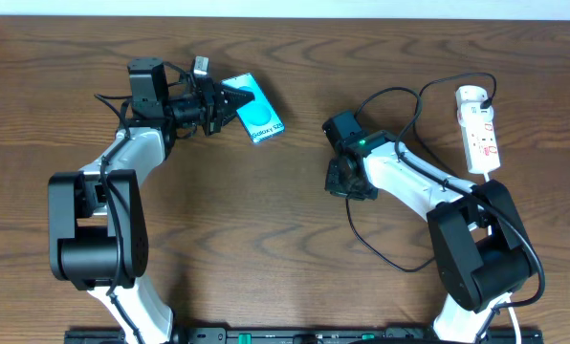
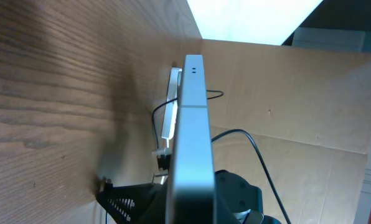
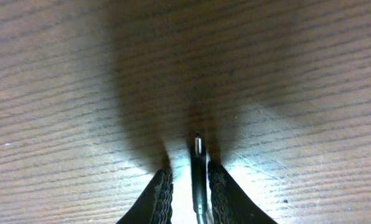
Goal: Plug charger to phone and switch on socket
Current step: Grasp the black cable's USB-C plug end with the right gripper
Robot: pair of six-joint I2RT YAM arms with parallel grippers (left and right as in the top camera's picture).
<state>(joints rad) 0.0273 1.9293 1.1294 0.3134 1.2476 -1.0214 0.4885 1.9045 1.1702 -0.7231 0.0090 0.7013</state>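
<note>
Dark brown wood with a fine, straight grain forms the desk (image 1: pixel 266 248), matte except for one bright patch in the right wrist view. The phone (image 1: pixel 261 115), a flat rectangle with a glossy teal-blue face and a paler circle, is held up in the air over the far left-centre of the desk. In the left wrist view it shows only a smooth, silvery metal rim. The left pincer (image 1: pixel 232 98), black and wedge-shaped, is pressed together on the phone's left end. Well to the right of the phone and nearer the front edge, the right pincer (image 3: pixel 190 169) is closing on the charger (image 3: pixel 198 163). Its ribbed black fingers (image 3: pixel 162 196) sit on either side of the slim dark plug, whose small metal tip points out over the desk. Thin black cable loops behind that arm. Far right of the phone lies the socket (image 1: pixel 479 129), a long white plastic strip with red-marked switches.
</note>
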